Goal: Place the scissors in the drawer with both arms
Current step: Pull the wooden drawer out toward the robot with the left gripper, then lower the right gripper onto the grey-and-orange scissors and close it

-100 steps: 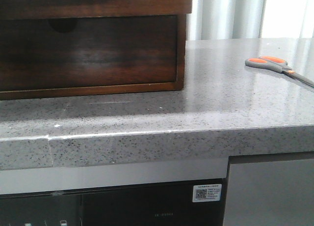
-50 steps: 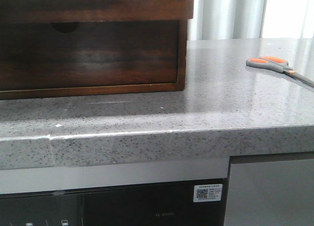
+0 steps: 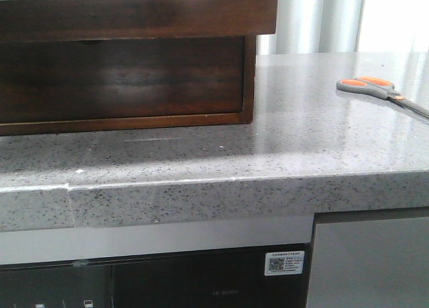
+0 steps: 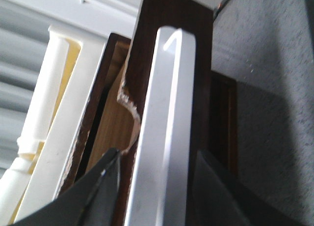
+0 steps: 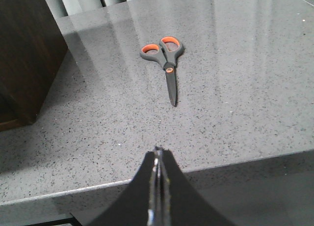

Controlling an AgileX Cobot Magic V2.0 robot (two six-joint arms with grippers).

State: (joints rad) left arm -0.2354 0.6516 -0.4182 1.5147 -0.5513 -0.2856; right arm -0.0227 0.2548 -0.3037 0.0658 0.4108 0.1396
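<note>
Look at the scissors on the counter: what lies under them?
The scissors lie flat on the speckled grey countertop, with only stone showing around them. The patch directly beneath the blades and handles is covered from view.

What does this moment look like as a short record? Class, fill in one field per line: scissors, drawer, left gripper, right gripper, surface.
scissors: scissors lie closed and flat on the countertop, untouched, well right of the cabinet
drawer: drawer partly pulled out, its front overhanging the lower drawer, pale rim on top
left gripper: left gripper straddles the drawer front, one finger on each side; contact unclear
right gripper: right gripper shut, empty, near the counter edge, short of the scissors
surface: speckled grey stone countertop
</note>
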